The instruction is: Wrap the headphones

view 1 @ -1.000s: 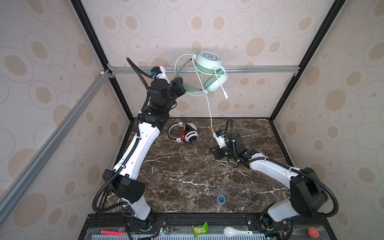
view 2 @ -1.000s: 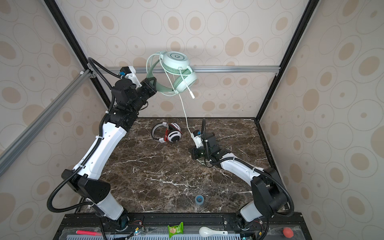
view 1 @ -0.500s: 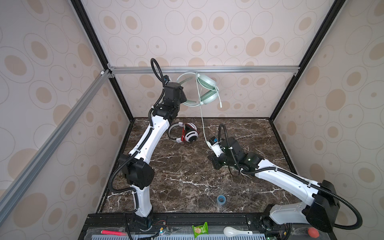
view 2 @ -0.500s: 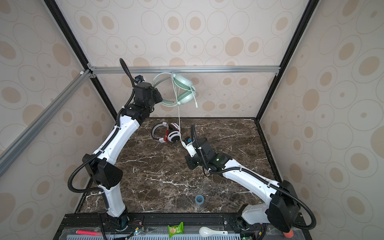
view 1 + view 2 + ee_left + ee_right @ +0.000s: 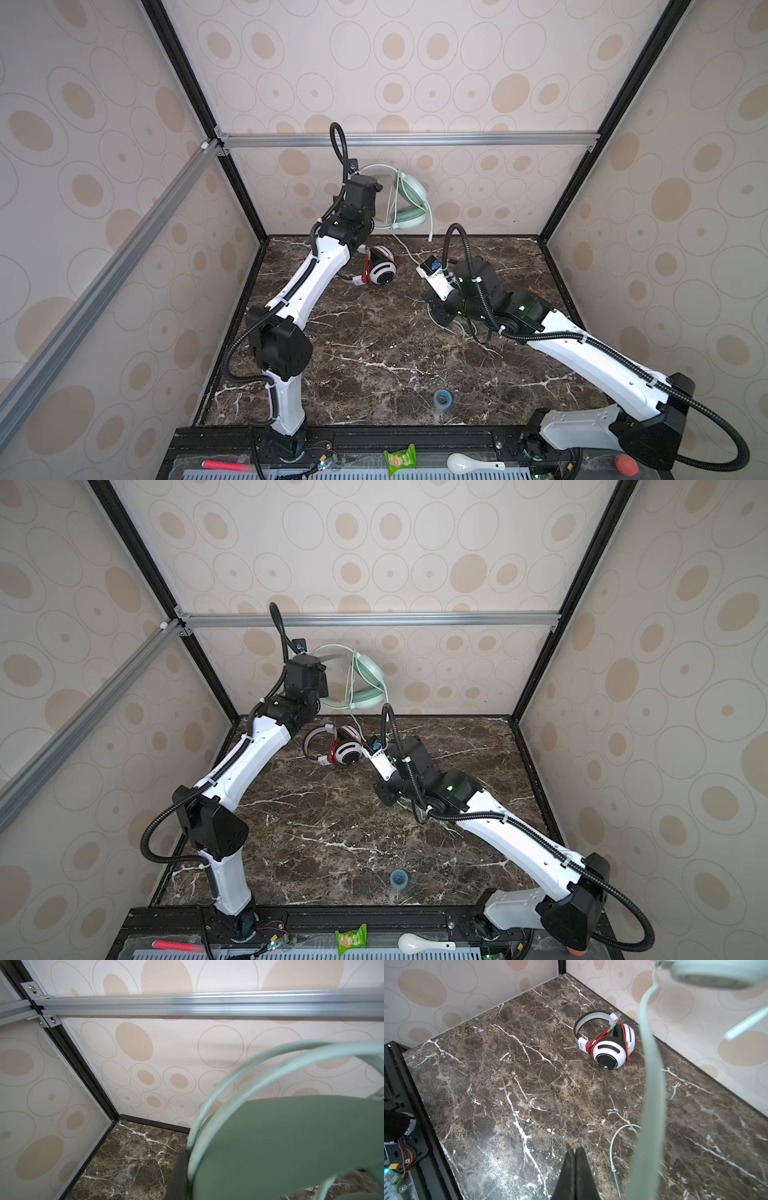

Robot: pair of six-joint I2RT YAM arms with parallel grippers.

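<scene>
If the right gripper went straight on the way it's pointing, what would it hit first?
Probably the marble tabletop just ahead of the right gripper; the white headphones lie farther along, depth unclear.

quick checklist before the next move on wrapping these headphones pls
1. Green headphones held off the table: ok, the left pincer is shut on the headband.
2. Right pincer gripping the green cord: not ok. It is shut, the tips look bare, and the cord runs past beside them.
3. Plug in sight: ok, lying loose on the table.
4. Green cord fully wound: not ok, slack hangs down to the table.
5. White headphones out of the way: ok, lying on the table apart from the right pincer.
</scene>
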